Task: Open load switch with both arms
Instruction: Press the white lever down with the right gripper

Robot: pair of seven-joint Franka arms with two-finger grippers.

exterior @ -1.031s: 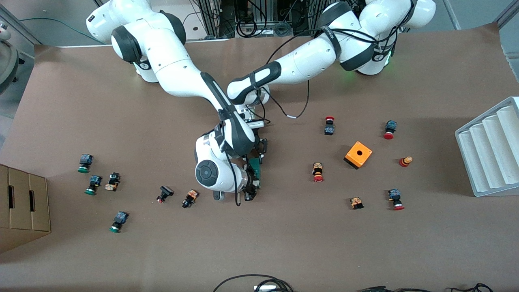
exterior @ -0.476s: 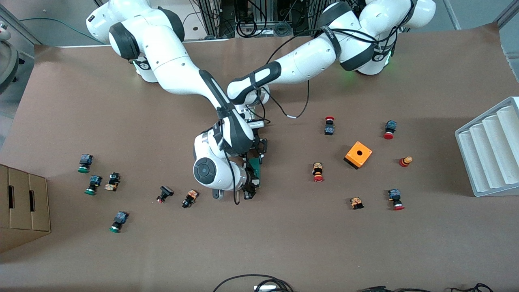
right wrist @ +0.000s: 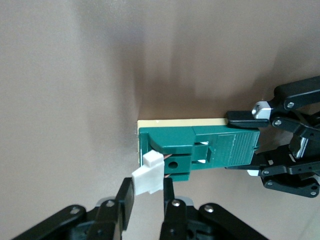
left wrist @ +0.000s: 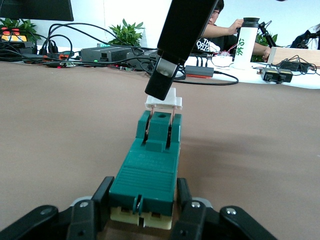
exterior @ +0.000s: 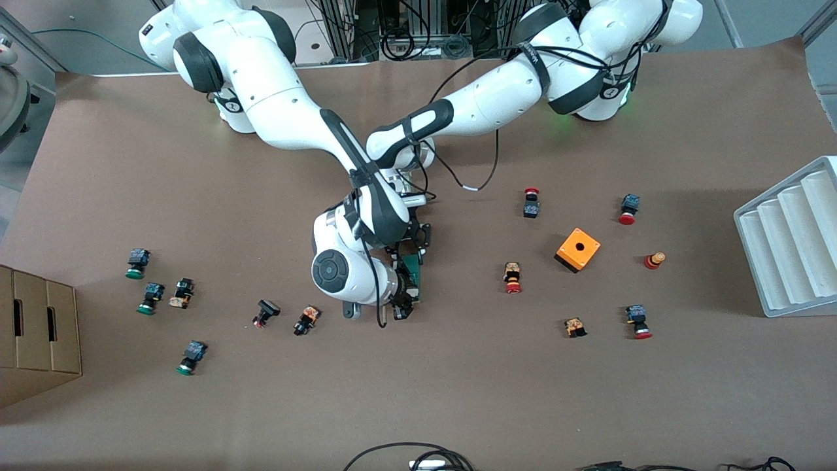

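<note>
The load switch (exterior: 413, 273) is a slim dark-green block lying on the brown table near its middle. In the left wrist view my left gripper (left wrist: 143, 214) is shut on one end of the load switch (left wrist: 150, 167), one black finger on each side. My right gripper (right wrist: 148, 199) is shut on the white end piece (right wrist: 148, 178) at the other end. That white end piece (left wrist: 164, 99) stands raised off the green body on two copper blades. In the front view the left gripper (exterior: 414, 252) and the right gripper (exterior: 403, 303) sit at the two ends of the block.
An orange box with a hole (exterior: 578, 249) and several small push-buttons (exterior: 512, 278) lie toward the left arm's end. More buttons (exterior: 307, 320) lie toward the right arm's end. A grey ribbed tray (exterior: 791, 239) and a cardboard box (exterior: 36, 330) stand at the table's two ends.
The right arm's wrist has shifted slightly away from the front camera, its gripper still on the white end piece. The left arm and the green block have not visibly moved.
</note>
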